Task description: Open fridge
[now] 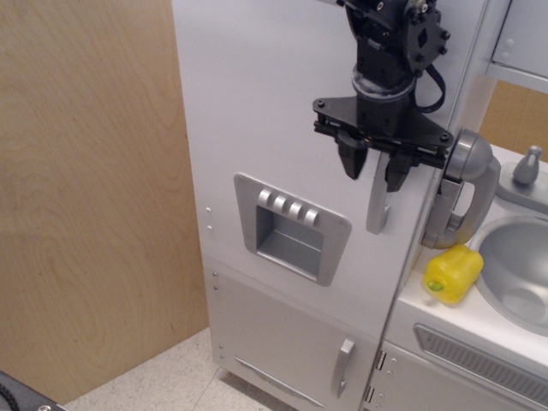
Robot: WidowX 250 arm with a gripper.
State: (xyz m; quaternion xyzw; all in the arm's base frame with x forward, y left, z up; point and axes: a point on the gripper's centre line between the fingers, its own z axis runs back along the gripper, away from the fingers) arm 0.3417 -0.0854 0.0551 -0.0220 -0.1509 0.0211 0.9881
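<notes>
the fridge (282,128) stands tall and white in the middle of the view, between a wood panel (86,197) on the left and a grey sink (518,270) on the right. its large door is closed and carries a grey recessed dispenser panel (293,227) with four buttons and a vertical grey handle (378,204). the black gripper (375,168) hangs at the handle's top, its jaws partly apart, one finger on each side, not clamped. a yellow toy (453,273) sits on the counter.

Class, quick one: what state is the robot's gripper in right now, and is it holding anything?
Gripper: partly open, holding nothing; its fingers straddle the top of the fridge's door handle without clamping it.
</notes>
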